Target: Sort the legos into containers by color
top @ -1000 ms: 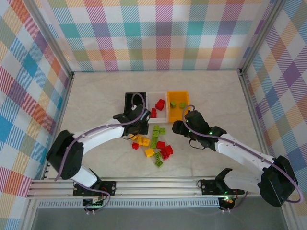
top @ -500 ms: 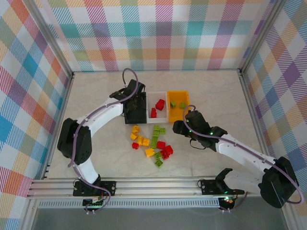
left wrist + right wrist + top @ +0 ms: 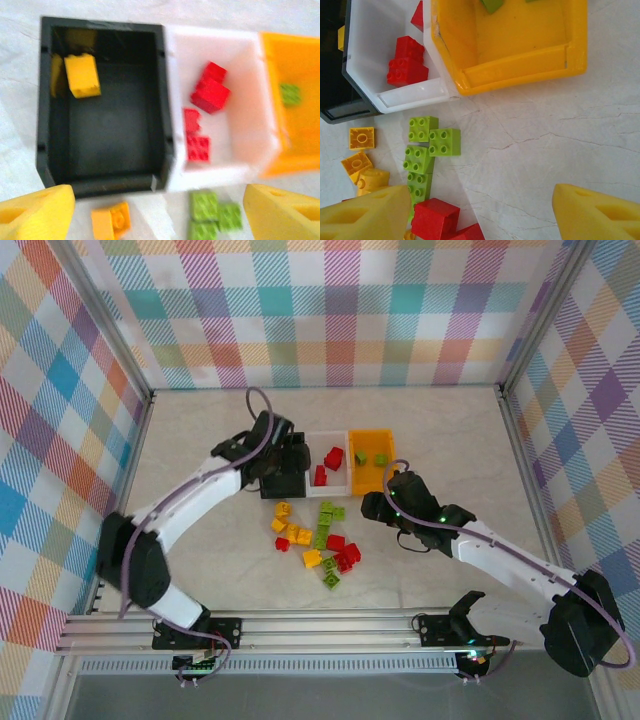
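Beneath left gripper [image 3: 159, 212], yellow lego [image 3: 82, 75] in black bin [image 3: 102, 182]; seemingly tilted.

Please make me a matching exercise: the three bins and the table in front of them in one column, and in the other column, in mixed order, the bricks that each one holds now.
Column one
A. black bin
B. white bin
C. orange-yellow bin
D. table in front of the bins

Column two
1. red bricks
2. loose bricks of all three colours
3. yellow brick
4. green bricks

Right pairs: A-3, B-1, C-4, D-2.
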